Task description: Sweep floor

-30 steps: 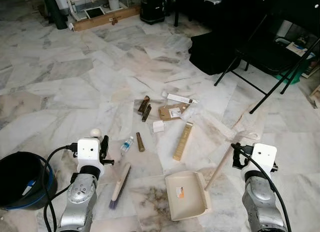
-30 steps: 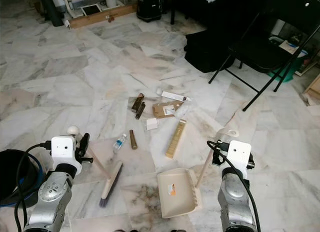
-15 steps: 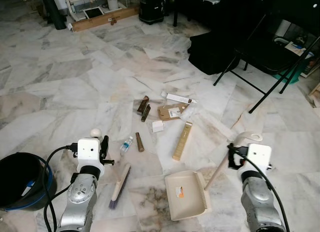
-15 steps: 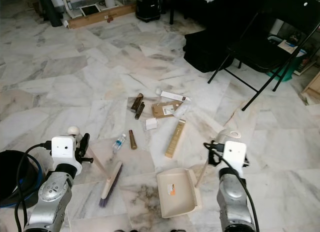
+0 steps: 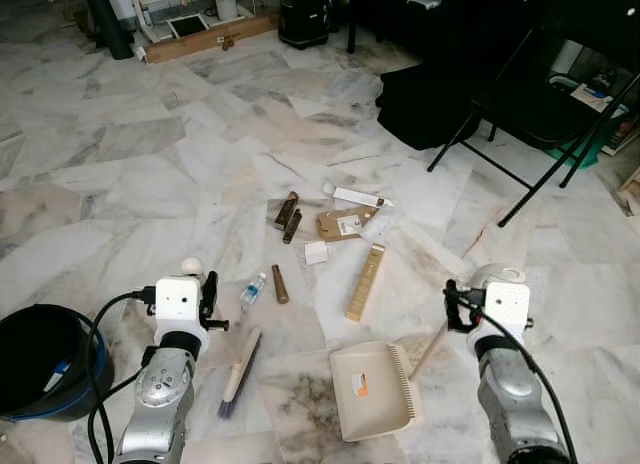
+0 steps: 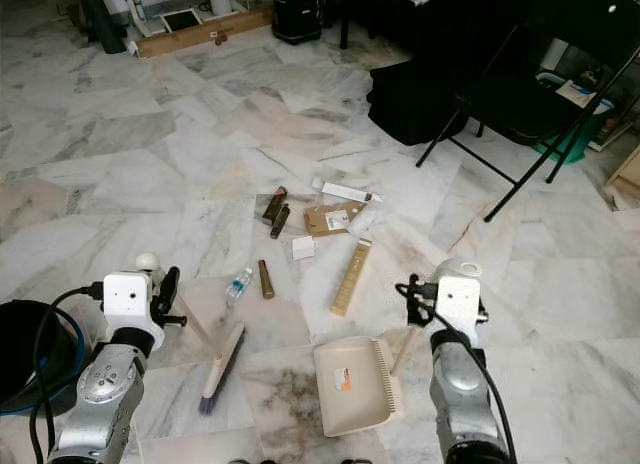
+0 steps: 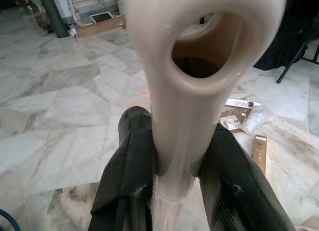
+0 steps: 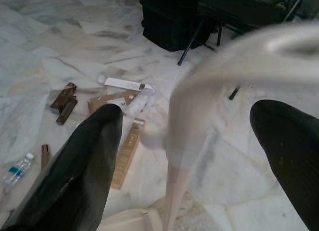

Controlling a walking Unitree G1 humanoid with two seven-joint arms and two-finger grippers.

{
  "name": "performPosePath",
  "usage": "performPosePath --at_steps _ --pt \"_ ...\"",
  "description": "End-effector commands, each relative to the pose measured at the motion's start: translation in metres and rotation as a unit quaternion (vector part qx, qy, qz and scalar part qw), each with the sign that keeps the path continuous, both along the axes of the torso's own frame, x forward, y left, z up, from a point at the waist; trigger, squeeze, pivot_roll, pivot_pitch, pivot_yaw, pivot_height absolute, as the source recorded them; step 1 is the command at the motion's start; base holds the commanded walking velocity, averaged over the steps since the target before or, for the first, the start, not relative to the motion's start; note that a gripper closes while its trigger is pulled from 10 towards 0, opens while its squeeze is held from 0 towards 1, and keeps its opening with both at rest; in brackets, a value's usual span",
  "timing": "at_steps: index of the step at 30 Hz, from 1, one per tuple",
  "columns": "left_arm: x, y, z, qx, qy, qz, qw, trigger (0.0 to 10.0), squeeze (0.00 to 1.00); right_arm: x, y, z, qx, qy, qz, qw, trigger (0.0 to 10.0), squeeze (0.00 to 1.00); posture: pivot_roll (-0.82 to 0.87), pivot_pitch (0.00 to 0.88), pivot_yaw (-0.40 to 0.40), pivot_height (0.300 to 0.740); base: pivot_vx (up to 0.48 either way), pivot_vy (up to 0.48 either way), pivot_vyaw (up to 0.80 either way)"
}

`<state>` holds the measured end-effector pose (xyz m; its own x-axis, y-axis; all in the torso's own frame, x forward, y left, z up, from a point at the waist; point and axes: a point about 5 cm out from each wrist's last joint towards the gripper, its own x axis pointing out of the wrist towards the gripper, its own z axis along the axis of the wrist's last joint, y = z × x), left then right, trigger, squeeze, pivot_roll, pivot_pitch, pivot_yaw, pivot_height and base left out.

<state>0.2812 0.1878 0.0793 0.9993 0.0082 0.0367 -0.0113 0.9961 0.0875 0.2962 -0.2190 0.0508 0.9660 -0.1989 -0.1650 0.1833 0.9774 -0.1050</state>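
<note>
A hand brush [image 5: 240,369] lies bristles-down on the marble floor at my lower left. My left gripper [image 7: 174,141] is shut on its cream handle [image 7: 199,57], which ends in a loop. A cream dustpan [image 5: 372,389] rests flat on the floor at lower centre, its long handle [image 5: 432,349] slanting up to my right gripper [image 5: 455,304]. In the right wrist view the fingers [image 8: 84,156] stand wide apart with the blurred handle [image 8: 184,141] between them. Litter lies ahead: a small water bottle [image 5: 253,287], brown tubes [image 5: 280,283], a cardboard piece [image 5: 345,224], a long beige box [image 5: 366,281].
A black bucket [image 5: 35,359] sits at my far left. A black folding chair [image 5: 545,94] and a black bag [image 5: 430,104] stand at the back right. A wooden plank [image 5: 210,34] lies along the far wall.
My right arm has shifted left and a little forward, up to the top of the dustpan handle. The left arm, brush, dustpan and litter have stayed put.
</note>
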Motion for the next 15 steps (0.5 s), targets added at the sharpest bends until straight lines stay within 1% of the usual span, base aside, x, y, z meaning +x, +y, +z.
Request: performPosePath --at_steps 1,5,11,15 --pt "0.001 0.001 0.000 0.009 -0.004 0.001 1.000 10.0 0.00 -0.001 -0.001 -0.003 -0.005 0.008 0.003 1.000 10.0 0.00 0.00 0.121 0.030 0.740 0.000 0.000 0.00" --pt "0.001 0.002 0.001 0.009 -0.005 0.003 1.000 10.0 0.00 0.004 -0.003 -0.001 -0.011 0.008 0.010 1.000 10.0 0.00 0.00 0.124 0.030 0.740 0.000 0.000 0.00" --pt "0.001 0.002 0.001 0.009 -0.005 0.002 1.000 10.0 0.00 0.007 -0.001 -0.007 -0.022 0.023 0.026 0.999 10.0 0.00 0.01 0.128 0.033 0.740 0.000 0.000 0.00" --pt "0.001 0.003 0.001 0.010 -0.005 0.004 1.000 10.0 0.00 0.011 -0.001 -0.006 -0.030 0.025 0.032 0.999 10.0 0.00 0.01 0.129 0.034 0.740 0.000 0.000 0.00"
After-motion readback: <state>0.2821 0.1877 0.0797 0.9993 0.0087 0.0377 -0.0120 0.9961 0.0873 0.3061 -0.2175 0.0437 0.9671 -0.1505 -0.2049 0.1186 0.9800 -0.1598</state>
